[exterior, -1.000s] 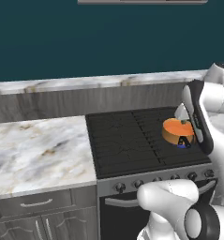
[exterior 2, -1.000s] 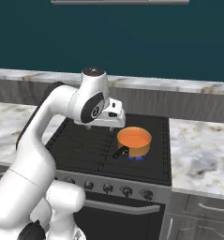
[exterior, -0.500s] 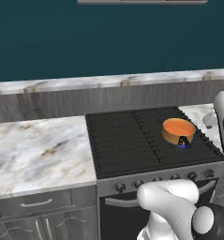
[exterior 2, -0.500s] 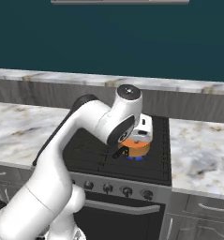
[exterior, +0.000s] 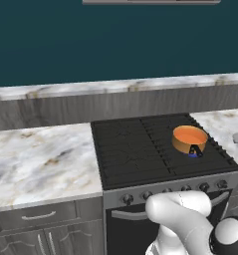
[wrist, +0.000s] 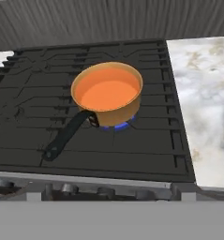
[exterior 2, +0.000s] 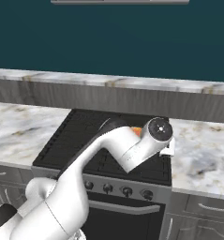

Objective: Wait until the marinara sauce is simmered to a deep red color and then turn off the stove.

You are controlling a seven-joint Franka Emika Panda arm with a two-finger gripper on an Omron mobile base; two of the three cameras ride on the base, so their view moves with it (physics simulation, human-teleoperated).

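The marinara sauce (wrist: 108, 90) is a smooth orange disc in a small copper-tan pot (exterior: 189, 140) with a short dark handle (wrist: 66, 134). The pot stands on the right front burner of the black stove (exterior: 135, 149), and a blue flame (wrist: 119, 125) burns under it. Small dark knobs (exterior: 166, 192) line the grey front. In the right base view my arm's wrist (exterior 2: 159, 131) covers the pot, leaving an orange sliver (exterior 2: 137, 131). My gripper (exterior 2: 169, 148) hangs by the stove's right edge, above and in front of the pot. Its fingers are wide apart.
Marble counters (exterior: 41, 159) flank the stove on both sides, the right one (wrist: 202, 93) close to the pot. A raised ledge (exterior: 115, 87) and a dark teal wall stand behind. Drawers (exterior: 38, 216) sit under the left counter.
My arm has swung right and forward, off the pot in the left base view and across it in the right base view. The sauce stays orange and the pot has not moved.
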